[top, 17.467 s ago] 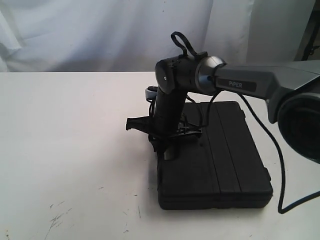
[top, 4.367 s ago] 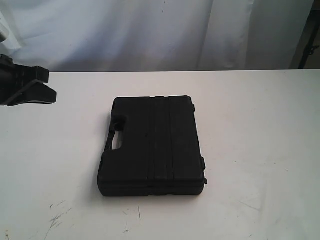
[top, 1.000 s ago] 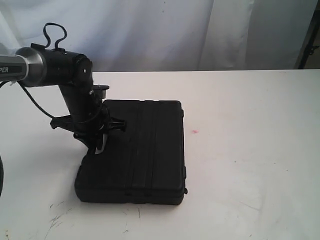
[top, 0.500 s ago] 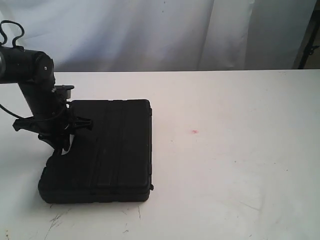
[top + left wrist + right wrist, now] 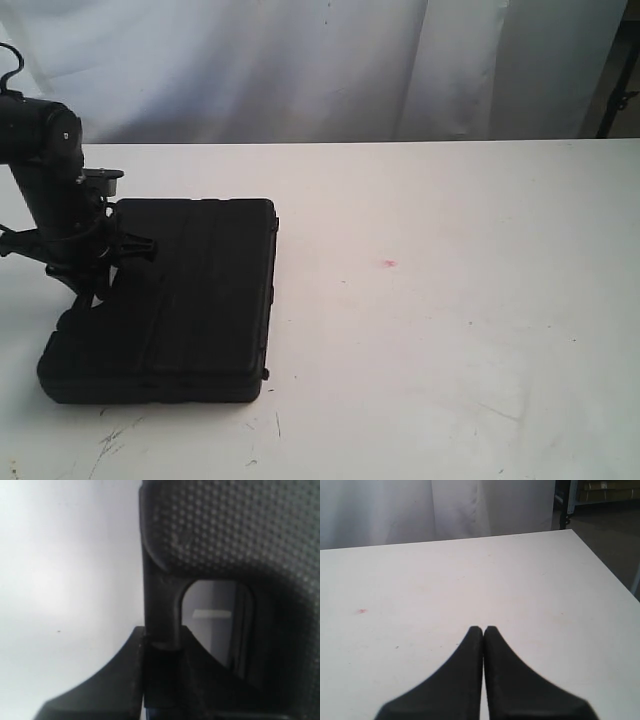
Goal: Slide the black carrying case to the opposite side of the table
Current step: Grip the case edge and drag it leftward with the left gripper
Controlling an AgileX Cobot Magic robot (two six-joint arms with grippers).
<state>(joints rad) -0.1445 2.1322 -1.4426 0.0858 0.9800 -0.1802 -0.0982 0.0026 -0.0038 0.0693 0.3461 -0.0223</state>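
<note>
The black case (image 5: 190,300) lies flat on the white table (image 5: 450,300) at its far left, ribs running front to back. My left gripper (image 5: 95,290) points down at the case's left edge, by the handle. In the left wrist view this gripper (image 5: 162,637) is shut on the handle bar (image 5: 161,605) of the case (image 5: 225,540), one finger outside the case and one inside the handle slot (image 5: 215,615). My right gripper (image 5: 483,629) is shut on nothing above bare table (image 5: 470,570); it does not show in the exterior view.
A small red mark (image 5: 388,264) sits mid-table and also shows as a red mark (image 5: 361,611) in the right wrist view. Dark scuffs (image 5: 115,435) lie near the front left. A white curtain (image 5: 300,60) hangs behind. The table's edge (image 5: 605,565) drops to dark floor.
The left gripper has dragged the case leftward by its handle over the last second, from left of centre to the table's far left. Long before, the right arm stood at the case further right.
</note>
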